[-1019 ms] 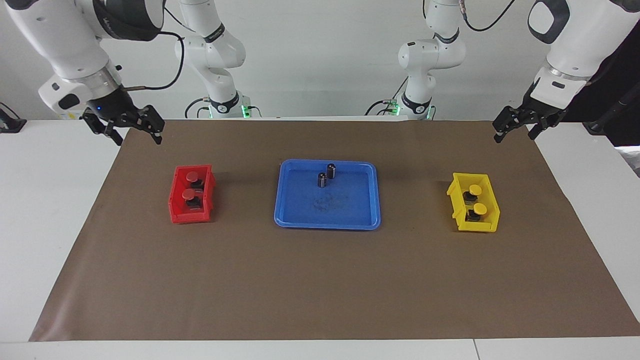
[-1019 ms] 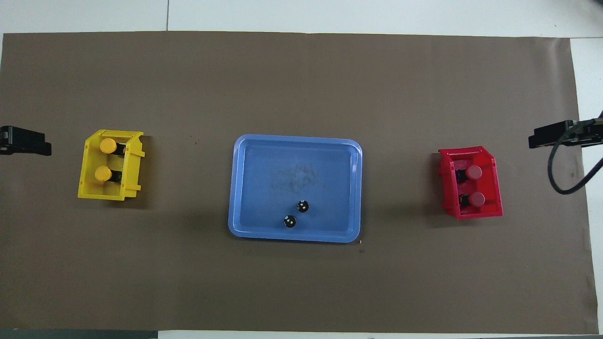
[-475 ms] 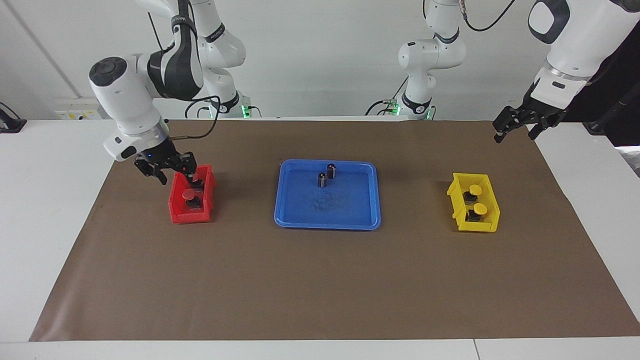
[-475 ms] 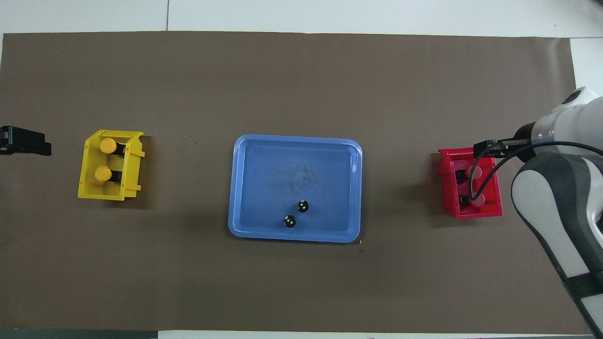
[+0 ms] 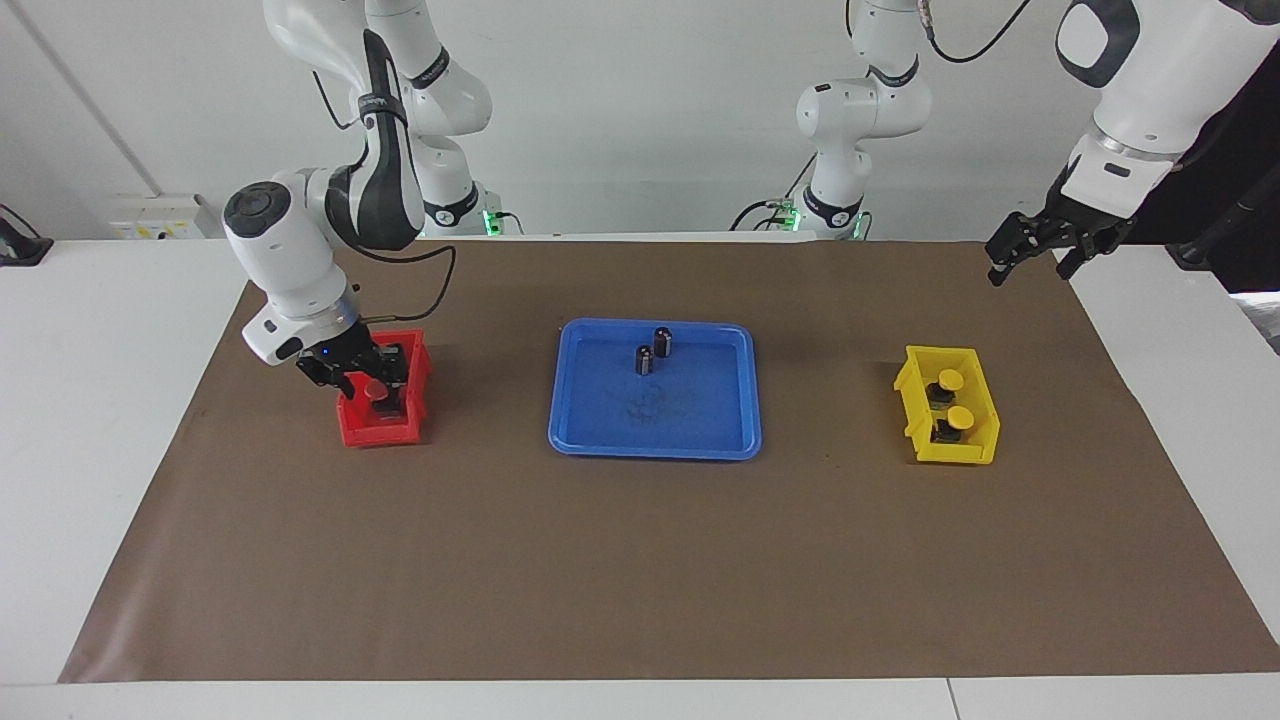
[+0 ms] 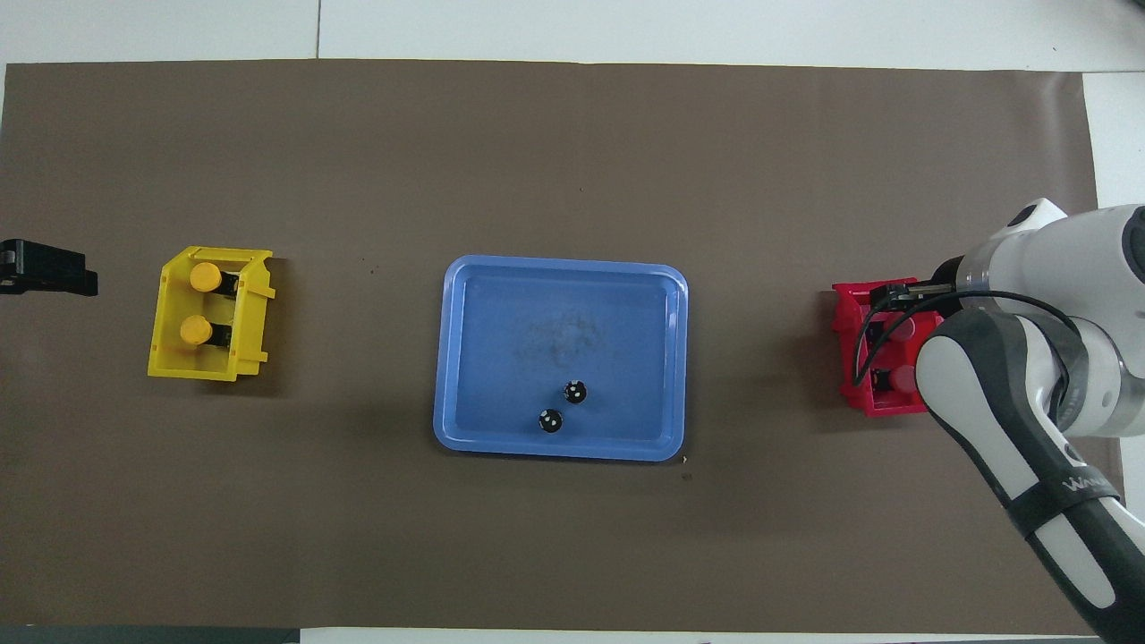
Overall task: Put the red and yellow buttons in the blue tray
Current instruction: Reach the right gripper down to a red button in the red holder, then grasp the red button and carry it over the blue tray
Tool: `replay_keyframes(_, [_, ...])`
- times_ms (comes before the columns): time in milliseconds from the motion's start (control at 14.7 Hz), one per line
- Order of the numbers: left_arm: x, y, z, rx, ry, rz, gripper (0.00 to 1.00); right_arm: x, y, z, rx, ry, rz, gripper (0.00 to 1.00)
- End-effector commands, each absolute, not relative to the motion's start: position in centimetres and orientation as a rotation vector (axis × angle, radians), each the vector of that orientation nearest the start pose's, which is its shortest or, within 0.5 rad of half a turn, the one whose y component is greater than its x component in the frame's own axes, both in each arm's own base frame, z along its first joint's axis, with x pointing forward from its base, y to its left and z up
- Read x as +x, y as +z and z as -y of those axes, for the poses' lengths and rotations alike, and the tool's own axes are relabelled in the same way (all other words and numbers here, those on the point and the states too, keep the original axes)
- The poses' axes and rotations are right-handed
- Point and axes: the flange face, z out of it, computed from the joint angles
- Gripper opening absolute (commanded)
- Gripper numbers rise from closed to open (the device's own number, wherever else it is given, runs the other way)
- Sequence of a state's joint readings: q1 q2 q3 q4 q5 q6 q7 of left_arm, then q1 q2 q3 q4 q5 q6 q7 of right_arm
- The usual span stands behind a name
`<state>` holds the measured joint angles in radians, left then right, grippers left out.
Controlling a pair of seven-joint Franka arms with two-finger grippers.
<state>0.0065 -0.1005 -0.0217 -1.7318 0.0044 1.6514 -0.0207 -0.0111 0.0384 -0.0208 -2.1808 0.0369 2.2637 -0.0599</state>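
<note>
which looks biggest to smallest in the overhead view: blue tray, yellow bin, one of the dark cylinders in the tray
1. blue tray, by far the largest.
2. yellow bin, much smaller than the tray.
3. dark cylinder, seen end-on as a small dot; its neighbour looks the same size.

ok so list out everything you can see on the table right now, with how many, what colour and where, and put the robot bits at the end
blue tray: one, blue, middle of the mat.
dark cylinders: two, black, upright in the blue tray, at the part of it nearer the robots.
red bin: one, red, toward the right arm's end.
red buttons: two caps show in the red bin; the arm hides much of the bin.
yellow bin: one, yellow, toward the left arm's end.
yellow buttons: two, yellow caps, in the yellow bin.
mat: one, brown, covering the table.
right hand: down in the red bin.
left hand: waits raised over the mat's edge.
</note>
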Motion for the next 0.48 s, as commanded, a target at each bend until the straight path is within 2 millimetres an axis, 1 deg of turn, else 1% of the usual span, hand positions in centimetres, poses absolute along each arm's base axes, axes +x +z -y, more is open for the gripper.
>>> replay_keyframes(0, [52.5,61.4,0.7,-3.150,-0.019,0.006,1.00,53.1,36.5,2.0,-3.098,-0.102,0.020,0.64])
replay_keyframes(408, [52.5,61.4,0.7,-3.150,-0.019,0.006,1.00,51.9,35.4,2.1,-3.100,-0.104,0.022,0.61])
